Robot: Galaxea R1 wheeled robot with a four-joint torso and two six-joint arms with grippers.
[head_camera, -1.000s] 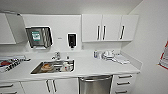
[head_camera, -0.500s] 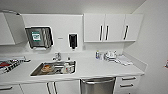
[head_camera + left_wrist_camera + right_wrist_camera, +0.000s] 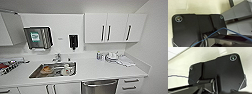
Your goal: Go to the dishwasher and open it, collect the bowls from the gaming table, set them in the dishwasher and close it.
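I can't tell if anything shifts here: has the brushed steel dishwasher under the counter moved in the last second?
No. The brushed steel dishwasher keeps its place right of the steel sink; the whole view shifted together, so the camera moved.

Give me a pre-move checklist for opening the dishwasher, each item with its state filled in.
1. Dishwasher in the head view, under the counter right of the sink: ok.
2. Dishwasher door shut, steel front facing the robot: ok.
3. Bar handle across the top of the door visible: ok.
4. Lower part of the door and the floor in front of it: cannot tell, cut off by the picture's edge.
5. Drawers beside the dishwasher shut, not blocking the door: ok.
6. End effectors open and ready: cannot tell.
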